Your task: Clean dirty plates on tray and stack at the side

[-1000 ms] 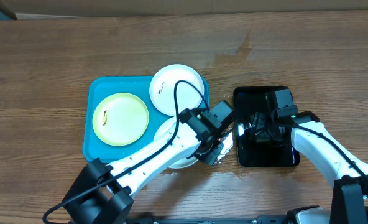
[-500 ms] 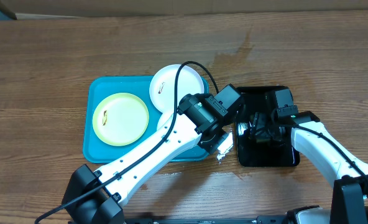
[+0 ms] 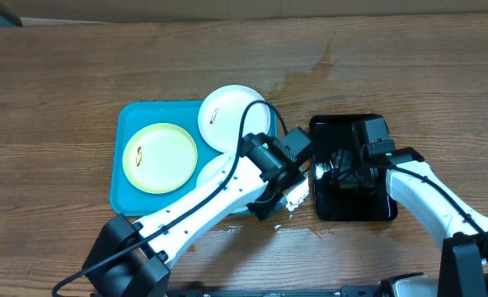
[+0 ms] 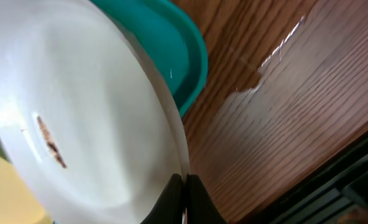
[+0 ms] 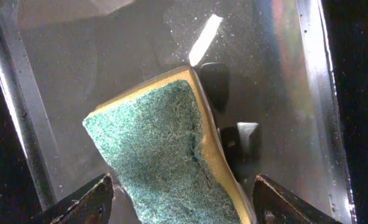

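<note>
Left pincer (image 4: 184,196): closed on the rim of a round white plate with a brown smear (image 4: 78,118); both dark fingers pinch its edge. From overhead this smeared white plate (image 3: 211,169) sits over the near right part of the large turquoise plastic tray (image 3: 122,177), mostly hidden under the left arm.

On the tray's left half lies a pale yellow-green round plate (image 3: 160,157), flat, with a small dark mark. A second white plate (image 3: 232,115) rests at the far right corner and overhangs the rim.

Right pincer (image 5: 181,190): fingers spread wide, gripping nothing. A green-and-yellow sponge (image 5: 165,143) lies between them on the wet floor of a glossy black rectangular tray (image 3: 351,210), just right of the turquoise tray. Cannot tell whether the fingers touch the sponge.

Surface: brown wood-grain table (image 3: 63,82), with a shiny wet patch (image 4: 252,124) beside the turquoise tray. A pale board (image 3: 227,7) runs along the table's far edge.
</note>
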`<state>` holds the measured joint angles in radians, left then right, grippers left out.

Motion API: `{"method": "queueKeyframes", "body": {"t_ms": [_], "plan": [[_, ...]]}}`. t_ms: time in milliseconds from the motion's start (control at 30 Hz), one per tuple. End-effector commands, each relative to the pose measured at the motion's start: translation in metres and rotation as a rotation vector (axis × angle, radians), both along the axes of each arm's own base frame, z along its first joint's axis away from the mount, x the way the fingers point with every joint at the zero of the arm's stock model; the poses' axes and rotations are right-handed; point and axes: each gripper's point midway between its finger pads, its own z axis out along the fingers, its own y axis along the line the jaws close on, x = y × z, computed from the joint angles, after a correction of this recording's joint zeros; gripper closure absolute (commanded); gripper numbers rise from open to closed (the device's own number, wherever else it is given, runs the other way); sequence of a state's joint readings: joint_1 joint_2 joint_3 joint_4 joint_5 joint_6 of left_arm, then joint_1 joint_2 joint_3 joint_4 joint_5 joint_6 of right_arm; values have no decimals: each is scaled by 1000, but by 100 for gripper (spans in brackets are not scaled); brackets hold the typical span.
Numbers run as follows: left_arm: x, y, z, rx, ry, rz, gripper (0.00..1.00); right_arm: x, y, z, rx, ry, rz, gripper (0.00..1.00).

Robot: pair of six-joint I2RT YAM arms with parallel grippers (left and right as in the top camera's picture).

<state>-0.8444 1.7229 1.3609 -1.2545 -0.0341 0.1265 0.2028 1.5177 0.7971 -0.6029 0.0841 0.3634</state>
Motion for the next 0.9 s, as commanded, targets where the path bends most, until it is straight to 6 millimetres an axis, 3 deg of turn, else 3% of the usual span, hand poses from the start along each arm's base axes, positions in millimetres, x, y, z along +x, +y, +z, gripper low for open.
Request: {"method": "queueKeyframes", "body": {"t_ms": [0,267,433,567,700,867], "plan": [[-9,8,-15,30,45,-82,96,1,0,2,3,-8,-6,27],[-19,19,-21,71,78,-30,95,1,0,2,3,-8,-6,27],[-25,26,-19,102,96,32,59,1,0,2,3,-8,-6,27],[-26,27,-18,109,96,79,46,1,-1,1,2,-8,-6,27],[-17,22,-10,85,65,197,46,0,-1,1,2,-4,-6,27],[-2,9,21,-51,5,534,46,0,-1,1,2,-4,-6,27]]}}
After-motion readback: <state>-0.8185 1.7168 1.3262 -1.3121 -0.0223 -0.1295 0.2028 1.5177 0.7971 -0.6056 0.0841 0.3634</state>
